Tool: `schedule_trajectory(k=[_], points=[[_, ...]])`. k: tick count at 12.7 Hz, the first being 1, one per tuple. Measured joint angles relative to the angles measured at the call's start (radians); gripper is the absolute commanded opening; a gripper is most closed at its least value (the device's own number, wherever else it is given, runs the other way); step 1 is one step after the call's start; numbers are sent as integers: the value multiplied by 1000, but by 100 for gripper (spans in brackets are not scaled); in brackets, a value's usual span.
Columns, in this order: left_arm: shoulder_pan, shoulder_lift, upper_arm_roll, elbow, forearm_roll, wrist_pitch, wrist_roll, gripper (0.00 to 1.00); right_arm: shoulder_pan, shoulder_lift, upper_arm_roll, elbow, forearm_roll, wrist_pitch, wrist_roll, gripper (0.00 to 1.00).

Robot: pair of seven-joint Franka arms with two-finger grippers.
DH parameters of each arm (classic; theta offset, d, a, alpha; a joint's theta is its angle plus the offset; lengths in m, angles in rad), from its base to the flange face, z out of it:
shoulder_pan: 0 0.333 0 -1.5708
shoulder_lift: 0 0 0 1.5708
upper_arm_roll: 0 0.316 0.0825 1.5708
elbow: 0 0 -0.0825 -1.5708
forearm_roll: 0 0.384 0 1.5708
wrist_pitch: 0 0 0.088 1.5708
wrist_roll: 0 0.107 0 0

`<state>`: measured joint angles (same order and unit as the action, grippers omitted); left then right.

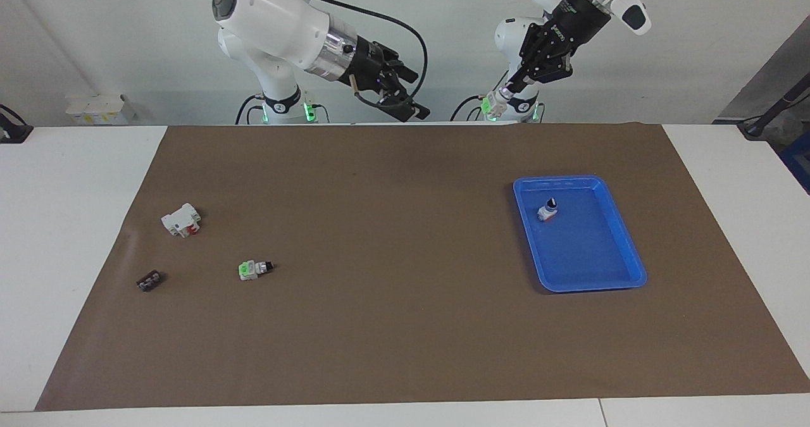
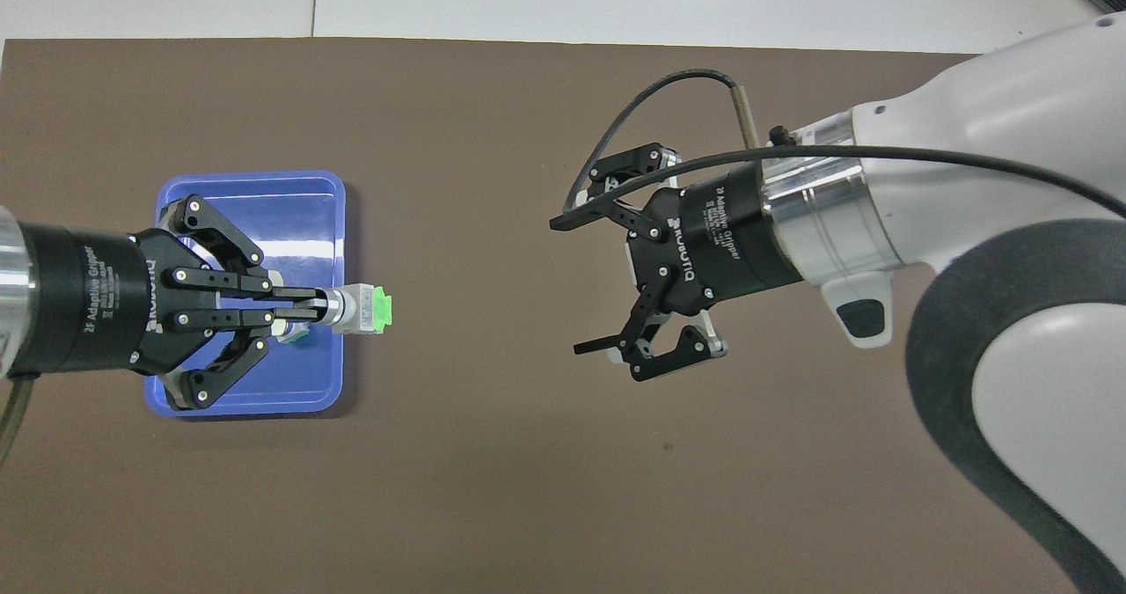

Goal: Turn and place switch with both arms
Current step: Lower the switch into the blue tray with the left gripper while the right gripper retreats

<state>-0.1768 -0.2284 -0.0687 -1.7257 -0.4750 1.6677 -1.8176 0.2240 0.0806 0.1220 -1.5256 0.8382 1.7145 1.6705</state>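
Left gripper (image 2: pixel 308 304) was clamped on the green-ended switch (image 2: pixel 362 309), up over the blue tray (image 2: pixel 255 191) edge. Right gripper (image 2: pixel 572 286) hung w/ fingers wide apart, mid-mat (image 1: pixel 405 326) btwn them bare.

left black two-finger gripper (image 2: pixel 308 304): clamps green-ended white-grey switch (image 2: pixel 362 309), frame left | right black gripper (image 2: pixel 576 284): spread wide, centre-right | blue plastic tray (image 2: pixel 317 207): left

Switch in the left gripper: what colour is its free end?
Bright green, on the switch held by the left gripper; clearest in the overhead view.
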Motion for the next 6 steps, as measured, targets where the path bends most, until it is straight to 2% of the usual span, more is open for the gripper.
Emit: schedule_trajectory(k=[3, 6], points=[[1, -35, 1, -152, 109, 87, 222, 0, -26, -43, 0, 3, -156, -41, -141, 100], [50, -41, 9, -296, 154, 200, 563, 0, -26, -77, 0, 1, -394, -49, -351, 100]])
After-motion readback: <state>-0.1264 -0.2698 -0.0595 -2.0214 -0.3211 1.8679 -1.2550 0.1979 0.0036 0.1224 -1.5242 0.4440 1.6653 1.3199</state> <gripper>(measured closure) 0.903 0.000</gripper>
